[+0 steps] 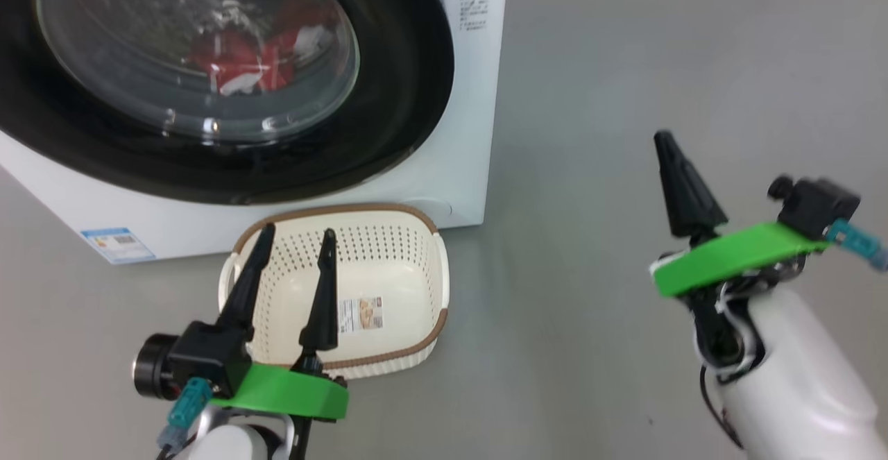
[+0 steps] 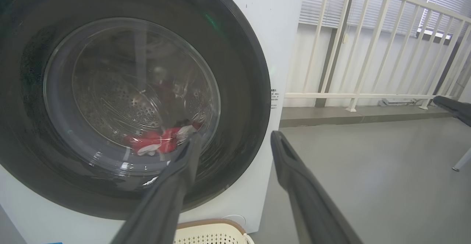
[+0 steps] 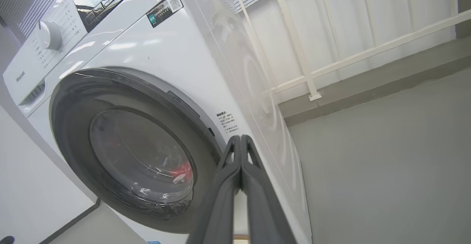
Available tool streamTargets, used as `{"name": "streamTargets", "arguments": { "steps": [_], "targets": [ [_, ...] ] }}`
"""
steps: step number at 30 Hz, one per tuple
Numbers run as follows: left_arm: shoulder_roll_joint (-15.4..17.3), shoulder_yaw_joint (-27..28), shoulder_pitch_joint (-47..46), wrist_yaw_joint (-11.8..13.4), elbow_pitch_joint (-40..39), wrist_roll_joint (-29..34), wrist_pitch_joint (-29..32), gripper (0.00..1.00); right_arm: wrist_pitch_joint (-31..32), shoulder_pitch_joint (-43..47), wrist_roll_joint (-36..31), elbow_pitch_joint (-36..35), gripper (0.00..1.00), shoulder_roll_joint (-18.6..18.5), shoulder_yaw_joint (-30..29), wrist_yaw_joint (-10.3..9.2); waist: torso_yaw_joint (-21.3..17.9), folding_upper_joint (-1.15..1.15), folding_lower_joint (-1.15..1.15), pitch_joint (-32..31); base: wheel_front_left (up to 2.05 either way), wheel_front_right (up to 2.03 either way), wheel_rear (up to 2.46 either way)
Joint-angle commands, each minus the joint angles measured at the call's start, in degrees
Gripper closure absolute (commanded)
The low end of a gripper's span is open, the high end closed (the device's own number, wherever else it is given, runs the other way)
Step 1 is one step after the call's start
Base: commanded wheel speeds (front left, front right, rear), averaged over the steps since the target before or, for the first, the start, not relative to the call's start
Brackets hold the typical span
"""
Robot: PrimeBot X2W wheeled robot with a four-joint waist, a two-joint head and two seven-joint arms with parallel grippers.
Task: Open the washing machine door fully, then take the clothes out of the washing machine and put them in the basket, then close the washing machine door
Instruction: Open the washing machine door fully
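- Washing machine door [image 1: 416, 85] sits closed against the front of the white washing machine [image 1: 479, 134], its black rim ringing the clear glass.
- Clothes [image 1: 236, 61], red with white patches, lie low in the drum, seen through the glass.
- Basket [image 1: 423, 259] stands upright on the grey floor [image 1: 624, 64], just before the machine's lower right corner, with a sticker on its bottom.
- Left gripper [image 1: 298, 230] hovers above the basket's near side, fingers spread wide and gripping nothing, aimed at the door.
- Right gripper [image 1: 664, 137] hangs over bare floor, well right of the machine, its fingers clenched tip to tip on nothing.
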Motion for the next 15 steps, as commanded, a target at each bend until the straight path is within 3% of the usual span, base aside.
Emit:
{"name": "streamTargets", "arguments": {
  "steps": [1, 4, 15],
  "targets": [
    [0.8, 1.4, -2.3, 0.6, -2.5, 0.7, -0.5, 0.0, 1.2, -3.2, 3.2, -1.4, 1.0, -0.8, 1.1, -0.04, 1.2, 0.0, 0.0, 3.1, 0.0, 0.0, 0.0],
    [0.8, 1.3, -2.7, 0.7, -3.6, 0.9, -0.5, 0.0, 2.8, -4.9, 7.1, -2.0, 1.0, -1.6, 1.2, -0.04, 1.6, 0.0, 0.0, 4.4, 0.0, 0.0, 0.0],
    [0.8, 0.2, -4.9, 1.5, -11.5, 0.2, -0.5, 0.0, 12.5, -11.8, 31.0, -9.0, 1.0, -5.8, -0.5, -0.04, 4.1, 0.0, 0.0, 11.9, 0.0, 0.0, 0.0]
  ]
}}
